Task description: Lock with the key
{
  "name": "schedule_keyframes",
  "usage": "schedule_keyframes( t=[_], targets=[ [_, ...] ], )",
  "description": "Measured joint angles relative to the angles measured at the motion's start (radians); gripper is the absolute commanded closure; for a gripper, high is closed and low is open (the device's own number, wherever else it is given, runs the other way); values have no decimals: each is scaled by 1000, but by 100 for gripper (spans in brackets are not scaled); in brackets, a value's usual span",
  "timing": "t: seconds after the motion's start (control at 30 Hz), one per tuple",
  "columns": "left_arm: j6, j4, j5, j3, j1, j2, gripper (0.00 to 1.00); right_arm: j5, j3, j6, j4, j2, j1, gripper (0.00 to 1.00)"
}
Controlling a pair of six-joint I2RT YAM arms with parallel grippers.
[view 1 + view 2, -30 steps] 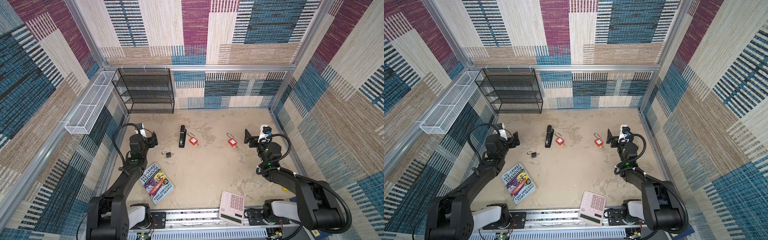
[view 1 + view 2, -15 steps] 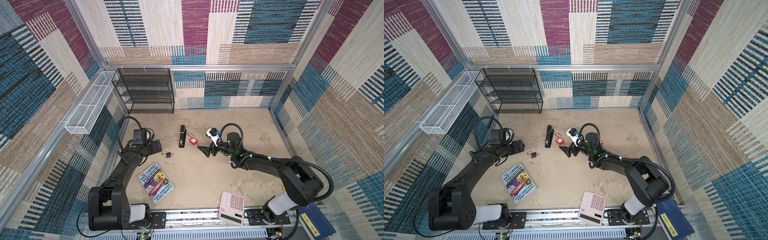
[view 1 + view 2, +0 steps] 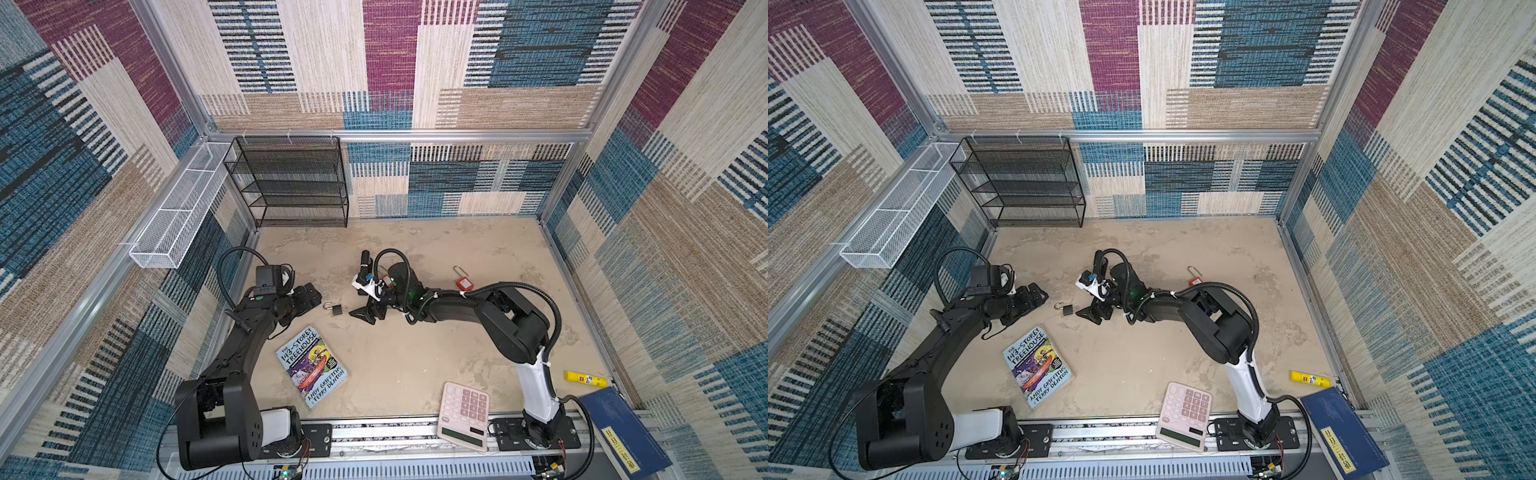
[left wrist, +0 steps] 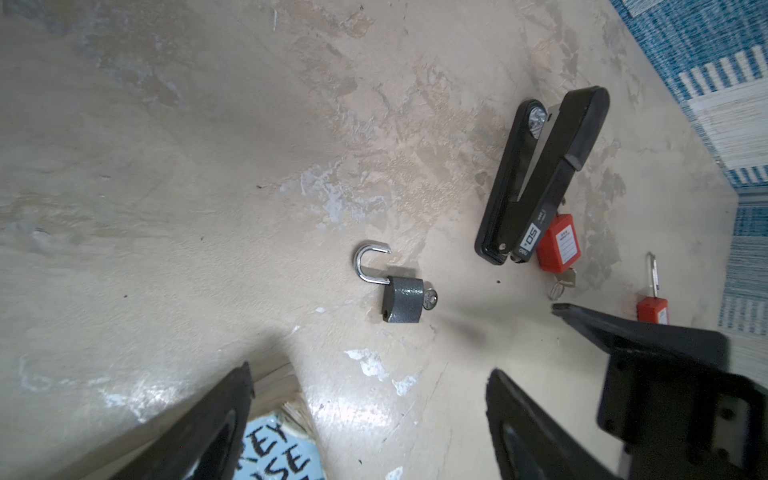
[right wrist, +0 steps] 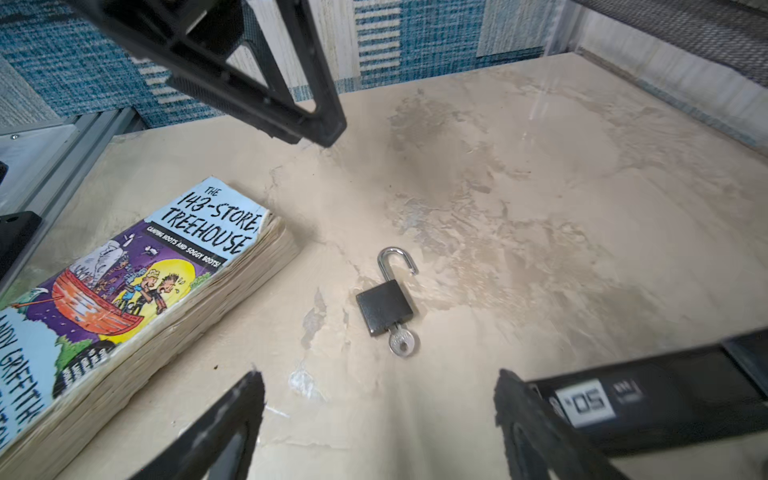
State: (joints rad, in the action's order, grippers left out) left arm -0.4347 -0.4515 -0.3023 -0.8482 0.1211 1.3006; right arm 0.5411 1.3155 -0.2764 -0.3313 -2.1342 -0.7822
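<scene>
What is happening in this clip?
A small grey padlock lies on the table, its shackle open and the key in its keyhole. The left end effector and the right end effector sit on either side of it, both open and touching nothing. The padlock is not yet shut.

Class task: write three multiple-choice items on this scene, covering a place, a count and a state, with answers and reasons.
1. Where does the grey padlock lie?
A. On the table, between the left gripper and the right gripper.
B. On a plate.
C. In a drawer.
2. How many red padlocks are on the table?
A. One.
B. Two.
C. Four.
3. The grey padlock's shackle is:
A. Open.
B. Shut.
C. Missing.
Answers: 1 A, it lies on bare table between them; 2 B, the left wrist view shows two; 3 A, one shackle end stands free.
</scene>
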Motion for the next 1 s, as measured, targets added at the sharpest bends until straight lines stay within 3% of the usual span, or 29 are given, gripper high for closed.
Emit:
schedule_keyframes(
  t=[0.23,0.5,0.73,1.0],
  targets=[
    [1,-19,-94,-9,81,-8,12,10,166,-81,123,-120,-26,28],
    [5,-33,-177,-9,94,14,16,53,412,-156,328,-267,-28,29],
    [5,-36,-260,-18,94,37,17,53,529,-170,464,-336,-27,27],
    [16,-64,-304,-45,95,62,18,68,625,-184,533,-386,-27,39]
  ],
)
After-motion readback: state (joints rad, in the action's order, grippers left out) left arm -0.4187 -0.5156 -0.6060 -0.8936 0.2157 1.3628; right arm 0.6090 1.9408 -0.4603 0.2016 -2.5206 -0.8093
